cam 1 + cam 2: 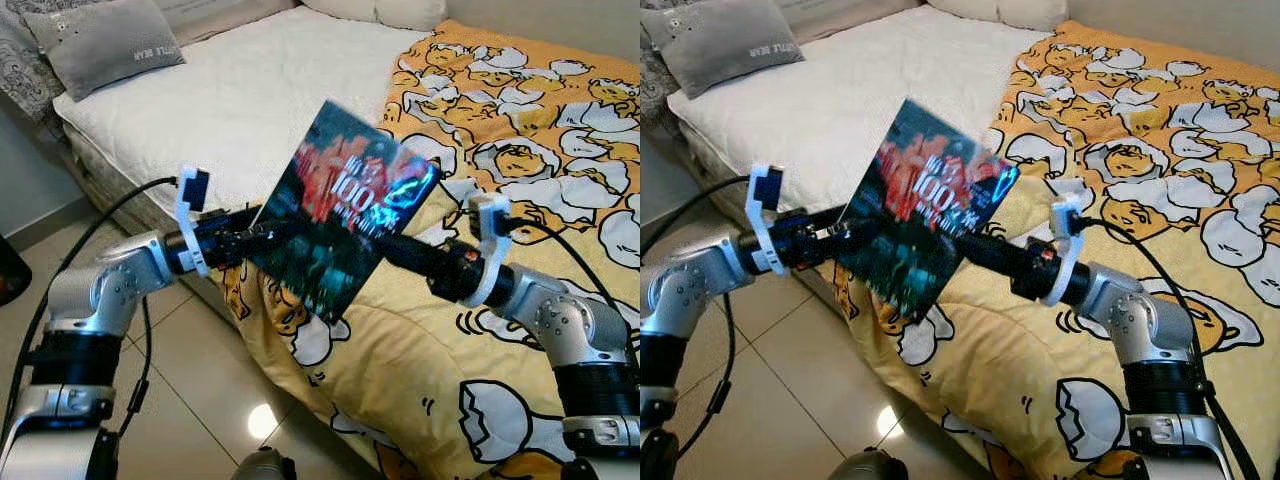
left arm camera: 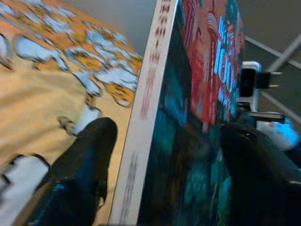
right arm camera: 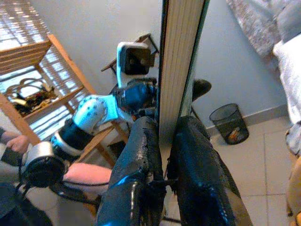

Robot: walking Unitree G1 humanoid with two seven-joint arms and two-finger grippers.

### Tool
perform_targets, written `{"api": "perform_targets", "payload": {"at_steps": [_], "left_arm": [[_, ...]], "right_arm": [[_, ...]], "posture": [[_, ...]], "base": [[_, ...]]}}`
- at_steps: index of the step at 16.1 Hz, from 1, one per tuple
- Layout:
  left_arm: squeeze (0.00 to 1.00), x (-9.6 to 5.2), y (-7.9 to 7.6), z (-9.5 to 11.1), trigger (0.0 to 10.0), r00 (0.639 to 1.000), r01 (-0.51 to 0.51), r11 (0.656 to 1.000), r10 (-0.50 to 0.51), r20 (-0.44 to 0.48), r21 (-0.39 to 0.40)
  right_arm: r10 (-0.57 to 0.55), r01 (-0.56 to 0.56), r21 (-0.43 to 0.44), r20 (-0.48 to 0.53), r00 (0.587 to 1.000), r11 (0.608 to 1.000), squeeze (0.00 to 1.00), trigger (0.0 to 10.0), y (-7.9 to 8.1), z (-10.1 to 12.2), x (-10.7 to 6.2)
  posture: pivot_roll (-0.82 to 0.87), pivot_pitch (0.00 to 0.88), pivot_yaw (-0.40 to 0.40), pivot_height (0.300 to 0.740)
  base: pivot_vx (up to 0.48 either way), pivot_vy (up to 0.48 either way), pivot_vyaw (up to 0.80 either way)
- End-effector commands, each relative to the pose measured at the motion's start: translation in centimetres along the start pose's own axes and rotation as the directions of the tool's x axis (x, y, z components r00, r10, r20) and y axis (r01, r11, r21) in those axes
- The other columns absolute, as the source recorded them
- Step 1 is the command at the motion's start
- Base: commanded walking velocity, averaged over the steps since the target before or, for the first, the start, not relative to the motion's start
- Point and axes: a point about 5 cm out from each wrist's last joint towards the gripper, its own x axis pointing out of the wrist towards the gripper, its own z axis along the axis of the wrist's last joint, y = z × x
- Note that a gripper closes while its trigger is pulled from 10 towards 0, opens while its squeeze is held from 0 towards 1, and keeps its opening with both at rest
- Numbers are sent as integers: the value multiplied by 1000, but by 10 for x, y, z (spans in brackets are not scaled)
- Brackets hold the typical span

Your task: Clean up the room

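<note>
A book with a dark cover, red artwork and a pale blue "100" hangs tilted in the air over the bed's near edge. My right gripper reaches in from the right. In the right wrist view that gripper is shut on the book's edge, its two fingers pressed to either side. My left gripper comes in from the left at the book's lower left edge. Seen from the left wrist, its fingers stand wide on both sides of the white spine, open.
The bed has a bare white mattress, a grey pillow at its far left, and a yellow blanket with an egg pattern draped over the right. Tiled floor lies below. A mesh wastebasket, wooden shelf and a person's hand are off to my left.
</note>
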Motion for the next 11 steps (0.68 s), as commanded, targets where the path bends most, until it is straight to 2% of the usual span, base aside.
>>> {"api": "perform_targets", "payload": {"at_steps": [1,4,8,11], "left_arm": [[0,-1,-2,6,0,1000,21,1000,-21,-18,-6],[0,-7,-5,11,0,997,45,999,-44,-59,15],[0,-15,-7,12,0,991,88,995,-91,-93,-38],[0,-15,-9,6,0,984,108,992,-116,-133,-68]], "right_arm": [[68,-68,-29,0,998,997,0,0,9,6,2],[55,-56,-25,-49,997,998,0,0,7,3,-4],[58,-60,-30,-78,995,998,0,0,7,5,-7],[77,-81,-34,-100,992,996,0,0,9,6,-8]], "posture": [[11,0,77,740],[16,0,88,740],[14,0,89,740],[10,0,89,740]], "base": [[0,0,0],[0,0,0],[0,0,0],[0,0,0]]}}
